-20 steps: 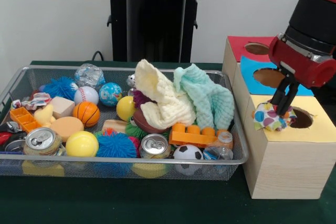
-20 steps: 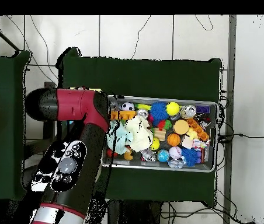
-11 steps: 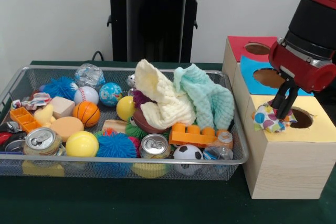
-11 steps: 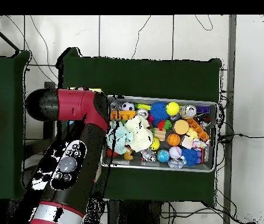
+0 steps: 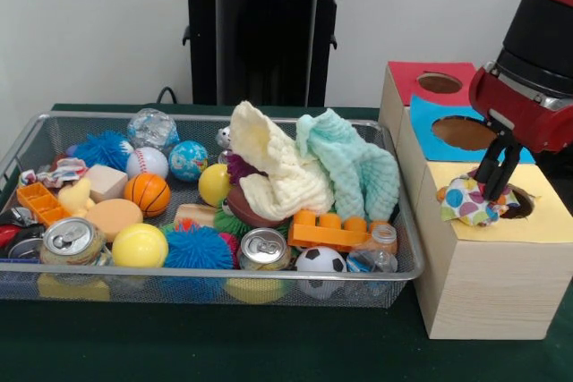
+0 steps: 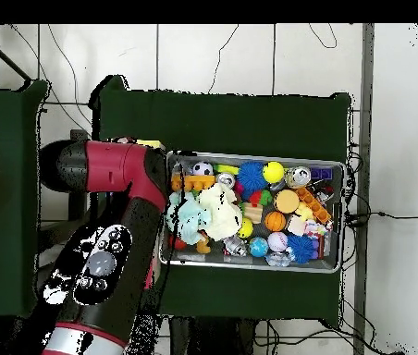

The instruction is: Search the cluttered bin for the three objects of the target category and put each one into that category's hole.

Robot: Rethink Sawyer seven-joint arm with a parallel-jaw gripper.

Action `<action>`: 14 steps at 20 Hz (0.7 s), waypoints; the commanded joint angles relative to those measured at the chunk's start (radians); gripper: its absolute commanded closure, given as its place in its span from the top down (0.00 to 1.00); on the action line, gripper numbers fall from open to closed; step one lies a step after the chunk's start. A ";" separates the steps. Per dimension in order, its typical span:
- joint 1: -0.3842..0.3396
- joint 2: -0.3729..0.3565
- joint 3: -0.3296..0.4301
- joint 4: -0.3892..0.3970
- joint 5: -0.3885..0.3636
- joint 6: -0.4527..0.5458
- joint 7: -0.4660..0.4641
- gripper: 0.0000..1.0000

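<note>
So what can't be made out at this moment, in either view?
- Front view: the yellow-topped box's hole is partly hidden behind the polka-dot cloth and the gripper.
- Overhead view: the red and black arm covers most of the boxes, and the cloth and gripper entirely.
- Front view: items under the cream cloth and mint cloth are hidden.

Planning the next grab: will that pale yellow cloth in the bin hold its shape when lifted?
Probably not. The pale yellow cloth lies in soft folds, so it likely droops. It drapes beside the mint cloth, so lifting one might drag the other.
</note>
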 commanded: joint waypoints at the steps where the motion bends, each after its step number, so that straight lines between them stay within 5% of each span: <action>1: 0.008 0.014 0.052 0.068 0.054 0.003 0.254 0.00; 14: 0.023 0.046 0.051 0.073 0.078 -0.027 0.257 0.00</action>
